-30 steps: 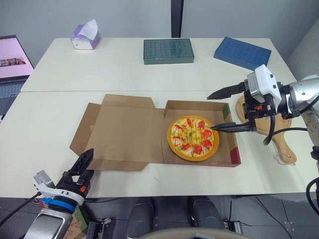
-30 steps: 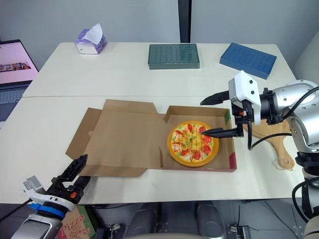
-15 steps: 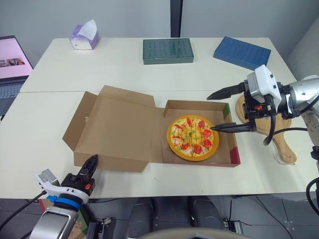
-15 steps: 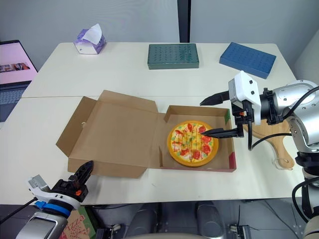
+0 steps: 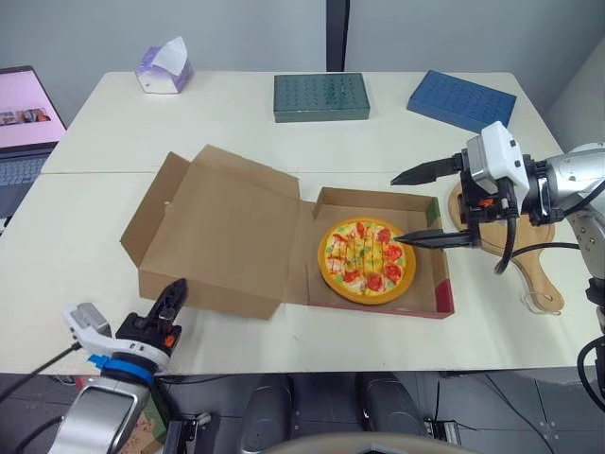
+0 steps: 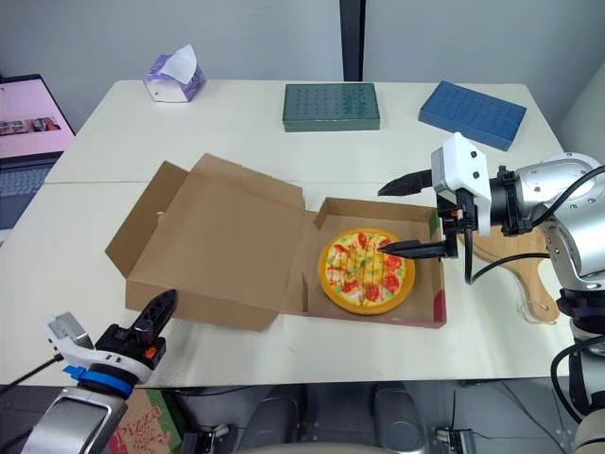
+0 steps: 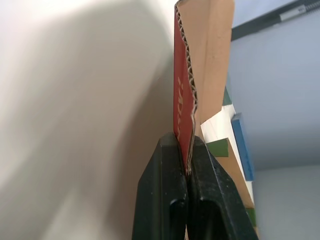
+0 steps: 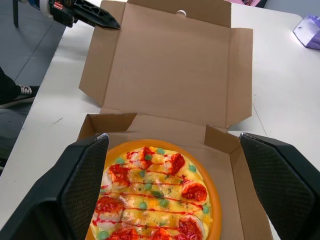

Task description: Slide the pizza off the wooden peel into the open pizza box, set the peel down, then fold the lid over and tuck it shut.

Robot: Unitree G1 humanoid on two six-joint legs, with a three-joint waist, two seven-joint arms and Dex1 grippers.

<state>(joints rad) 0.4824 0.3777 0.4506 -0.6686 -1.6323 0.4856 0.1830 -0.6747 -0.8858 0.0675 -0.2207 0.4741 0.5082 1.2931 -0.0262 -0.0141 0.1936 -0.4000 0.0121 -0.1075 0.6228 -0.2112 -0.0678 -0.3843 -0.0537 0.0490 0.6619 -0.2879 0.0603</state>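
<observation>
Your left gripper (image 7: 188, 155) has its jaws pinched on the front edge of the brown cardboard lid (image 5: 222, 232), which is tilted partway up. The round toy pizza (image 5: 367, 260) sits in the open cardboard box tray (image 5: 373, 198). Your right gripper (image 5: 395, 209) hovers over it, jaws wide and empty. The wooden peel (image 5: 529, 255) lies on the white table (image 5: 236, 123). Folding and tucking remain.

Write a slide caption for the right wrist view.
Open right gripper hovers by the pizza in its box; left gripper pinches the partly raised lid.
</observation>
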